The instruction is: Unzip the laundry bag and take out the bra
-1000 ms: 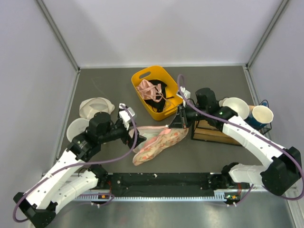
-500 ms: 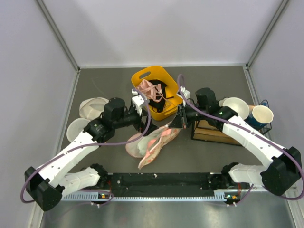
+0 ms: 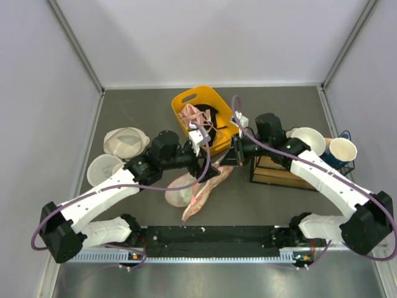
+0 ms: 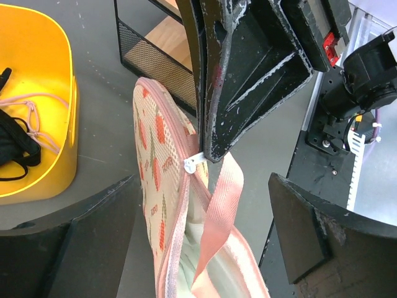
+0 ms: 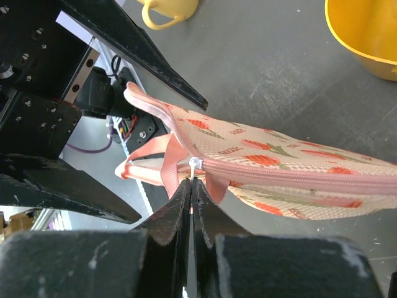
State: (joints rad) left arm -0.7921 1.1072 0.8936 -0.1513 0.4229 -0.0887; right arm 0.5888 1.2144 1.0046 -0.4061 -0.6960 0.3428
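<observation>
The laundry bag [image 3: 197, 186], pale pink with orange-red prints, hangs between my two grippers with its lower end on the table. My right gripper [image 3: 231, 159] is shut on the white zip pull [image 5: 195, 166] at the bag's upper end. The zip pull also shows in the left wrist view [image 4: 193, 162]. The zip is open below the pull, and pale white fabric [image 4: 186, 264] shows inside the gap. I cannot tell if it is the bra. My left gripper [image 3: 208, 169] is open, with its jaws wide on either side of the bag [image 4: 162, 186] and not touching it.
A yellow basket [image 3: 186, 99] with pink and black garments stands behind the bag. Two white cup-shaped things [image 3: 124, 141] lie at the left. A wire and wood rack [image 3: 276, 174], a white bowl [image 3: 308, 139] and a paper cup [image 3: 342, 149] stand at the right.
My left arm has swung right along the bag, close to the right gripper. The bag has bunched up and hangs more steeply. My right gripper has stayed in place.
</observation>
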